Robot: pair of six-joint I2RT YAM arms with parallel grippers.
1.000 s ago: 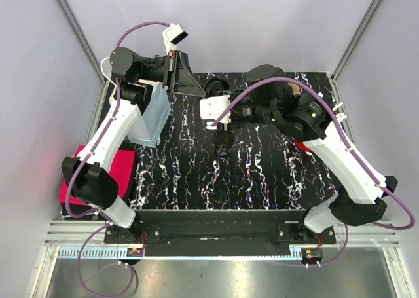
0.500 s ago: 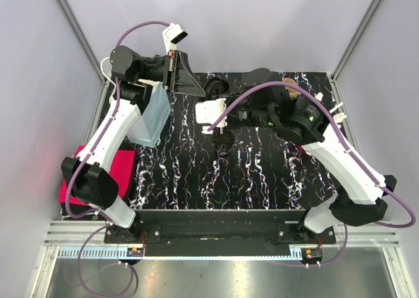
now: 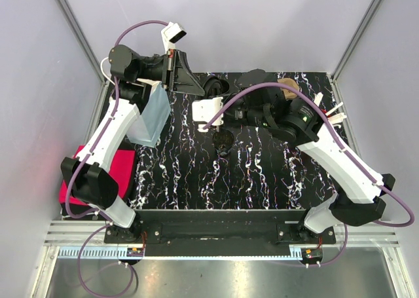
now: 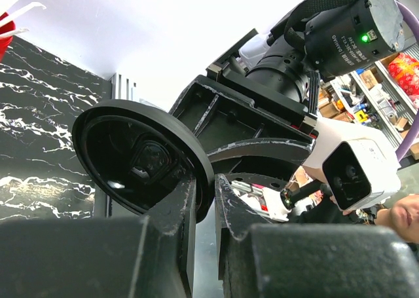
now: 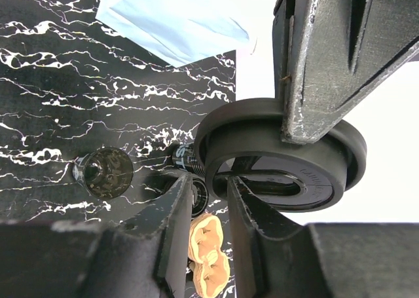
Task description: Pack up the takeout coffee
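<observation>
- left claw (image 4: 204, 196) clamped narrow on the rim of the black lid (image 4: 137, 157), lid held up in the air and tilted
- top view: lid (image 3: 214, 86) sits at upper centre of the frame, above the far edge of the black marbled table (image 3: 262, 173)
- right claw (image 5: 209, 190) comes at the same lid from the other side; its fingers (image 5: 178, 209) stand a narrow gap apart with the lid's edge between them
- cannot tell whether the right fingers press on the lid or just straddle it
- right wrist view: the left claw's finger comes down from the top of the frame onto the lid (image 5: 281, 154)
- dark see-through cup (image 3: 222, 141) stands upright on the table, centre of frame, apart from both claws, no lid on it
- light blue bag (image 3: 149, 118) at upper left, beside the left arm
- red box (image 3: 121, 170) at the left edge of the table, lower left
- brown cardboard piece (image 5: 208, 255) lies on the table, bottom centre of the right wrist view, near the cup (image 5: 105, 172)
</observation>
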